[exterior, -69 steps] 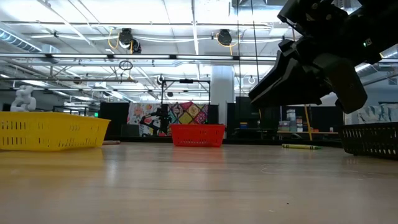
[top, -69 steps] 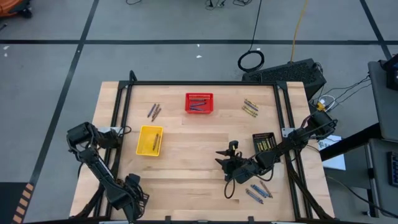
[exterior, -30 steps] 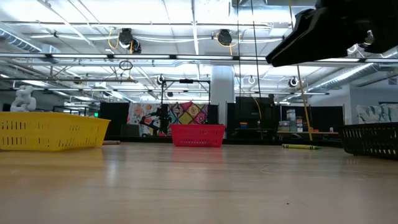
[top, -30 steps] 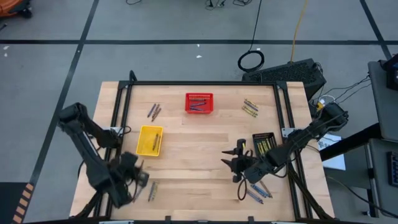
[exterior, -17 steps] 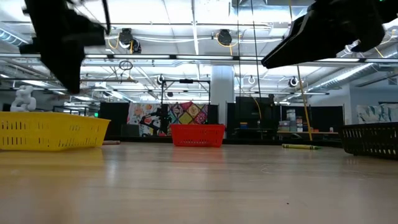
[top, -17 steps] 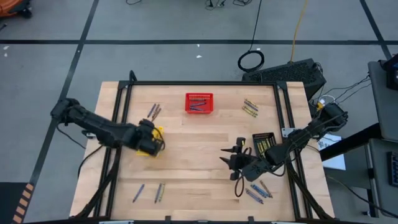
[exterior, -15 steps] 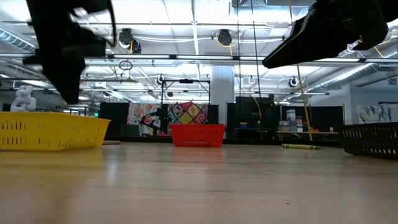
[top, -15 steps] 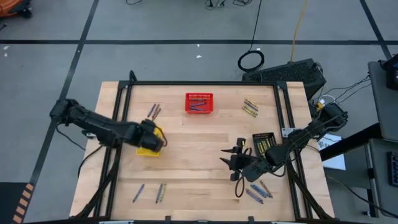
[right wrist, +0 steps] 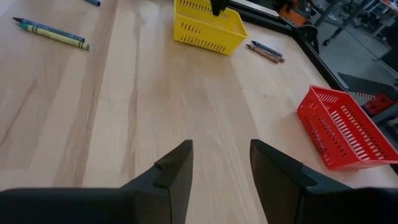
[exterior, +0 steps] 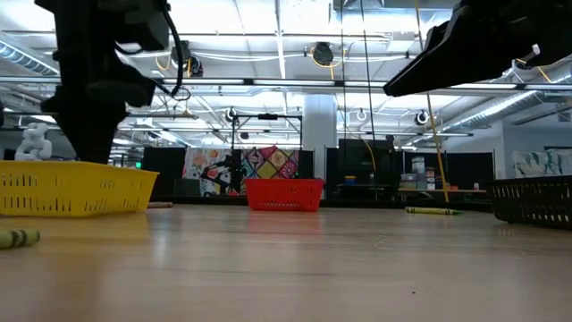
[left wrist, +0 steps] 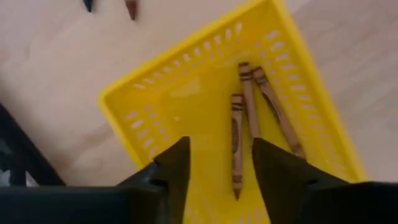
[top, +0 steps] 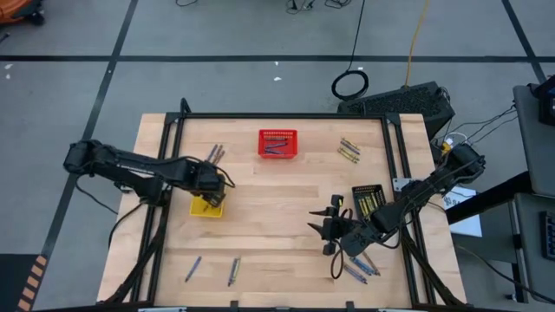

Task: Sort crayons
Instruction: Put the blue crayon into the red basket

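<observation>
My left gripper (left wrist: 219,174) is open, pointing down over the yellow basket (left wrist: 155,68), which holds three brown crayons (left wrist: 249,106); one of them lies on the basket floor below the gap between the fingers. Seen from above, this gripper (top: 211,178) covers the basket's far end (top: 208,208). My right gripper (right wrist: 221,165) hangs open above bare table at centre right (top: 329,227). Loose on the table lie two brown crayons (top: 214,154), yellow-green crayons (top: 349,149), blue crayons (top: 357,267), and a blue one (top: 192,269) and a yellow-green one (top: 233,271) near the front edge.
A red basket (top: 277,144) with crayons stands at the far middle, and a black basket (top: 368,198) at the right beside my right arm. A dark frame (top: 277,116) runs around the table's back and sides. Bare wood lies in the middle (top: 269,217).
My left gripper has swung from the table's near left corner toward the far edge and is still moving over the yellow basket. The yellow-green crayon near the front edge has shifted a little toward the right. My right gripper has kept its place.
</observation>
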